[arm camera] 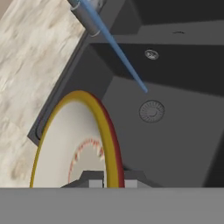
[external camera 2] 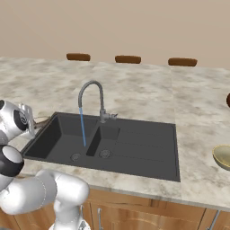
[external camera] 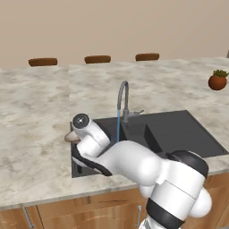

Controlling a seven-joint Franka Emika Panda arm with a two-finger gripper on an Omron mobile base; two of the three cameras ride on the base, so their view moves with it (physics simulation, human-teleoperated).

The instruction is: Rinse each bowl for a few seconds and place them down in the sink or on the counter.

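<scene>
At the left edge of the sink (external camera: 179, 134), over the counter (external camera: 36, 134), the shallow bowl (arm camera: 74, 144) is held on edge by the gripper (arm camera: 107, 178), whose jaws are clamped across its rim; it is presumably kept tilted so that water can run off. Its inside is seen to be whitish with a faint reddish ring, the rim yellow-brown with a red outer edge. Further right, a thin blue stream is poured from the tap (external camera 2: 92, 96) into the left basin, apart from the bowl. At the far right, the deeper bowl (external camera 2: 223, 156) is left on the counter.
</scene>
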